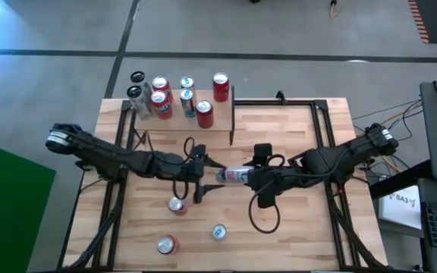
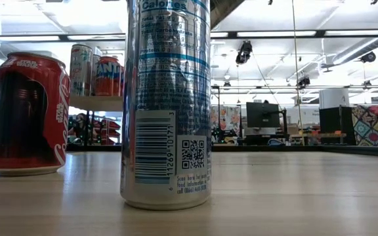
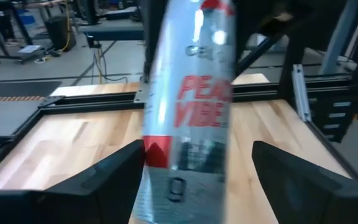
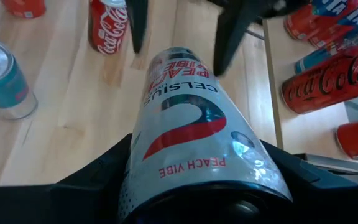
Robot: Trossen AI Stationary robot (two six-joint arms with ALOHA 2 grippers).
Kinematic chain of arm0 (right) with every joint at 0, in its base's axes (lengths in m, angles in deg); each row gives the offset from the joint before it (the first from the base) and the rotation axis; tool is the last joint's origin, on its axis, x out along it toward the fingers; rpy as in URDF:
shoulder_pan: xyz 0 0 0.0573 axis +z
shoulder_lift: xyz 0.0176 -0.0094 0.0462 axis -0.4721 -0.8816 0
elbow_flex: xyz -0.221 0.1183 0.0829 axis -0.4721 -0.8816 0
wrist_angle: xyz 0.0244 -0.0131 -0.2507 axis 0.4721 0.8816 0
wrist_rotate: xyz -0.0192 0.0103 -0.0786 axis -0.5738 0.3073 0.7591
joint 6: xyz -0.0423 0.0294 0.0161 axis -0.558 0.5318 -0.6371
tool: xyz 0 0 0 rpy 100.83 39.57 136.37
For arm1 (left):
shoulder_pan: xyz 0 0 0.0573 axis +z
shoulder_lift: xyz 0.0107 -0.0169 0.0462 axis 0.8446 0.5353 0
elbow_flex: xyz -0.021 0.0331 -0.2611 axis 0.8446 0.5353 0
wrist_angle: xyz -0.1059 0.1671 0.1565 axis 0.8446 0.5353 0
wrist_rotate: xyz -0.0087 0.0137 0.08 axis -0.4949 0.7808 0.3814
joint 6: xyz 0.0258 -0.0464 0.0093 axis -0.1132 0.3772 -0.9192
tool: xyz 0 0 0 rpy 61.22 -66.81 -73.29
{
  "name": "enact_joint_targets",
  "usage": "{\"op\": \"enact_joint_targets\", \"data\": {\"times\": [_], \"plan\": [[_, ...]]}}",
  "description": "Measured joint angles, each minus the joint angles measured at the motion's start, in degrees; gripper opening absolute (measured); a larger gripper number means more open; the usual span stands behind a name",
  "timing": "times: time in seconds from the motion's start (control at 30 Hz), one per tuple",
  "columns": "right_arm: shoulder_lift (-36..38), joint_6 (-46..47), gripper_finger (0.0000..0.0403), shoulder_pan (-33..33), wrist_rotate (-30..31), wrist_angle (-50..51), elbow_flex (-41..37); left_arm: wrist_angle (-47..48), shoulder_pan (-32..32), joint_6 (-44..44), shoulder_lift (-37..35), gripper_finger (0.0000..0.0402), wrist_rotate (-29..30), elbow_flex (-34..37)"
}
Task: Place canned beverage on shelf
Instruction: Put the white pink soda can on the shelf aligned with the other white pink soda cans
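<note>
Right gripper [image 4: 194, 186] clamped on the silver can [image 1: 236, 176], lying sideways above the tabletop's middle; left gripper [image 1: 205, 176] spread at the can's other end, apparently just clear of it. Shelf [image 1: 196, 130] at the far edge, left of middle, already crowded with cans. Risk: a one-end grip letting the can sag, slip, or knock the shelved cans over.
</note>
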Motion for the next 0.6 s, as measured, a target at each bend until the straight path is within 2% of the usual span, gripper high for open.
{"op": "enact_joint_targets", "data": {"times": [0.37,0.6], "plan": [[-2.61,-5.58,0.0238,-0.04,0.06,-4.33,0.00,-2.50,0.44,0.18,3.62,0.0282,-0.94,0.00],[-3.04,-6.26,0.0238,-0.04,0.22,-4.55,0.04,-2.29,0.42,-0.10,3.25,0.0239,-0.79,0.02]]}}
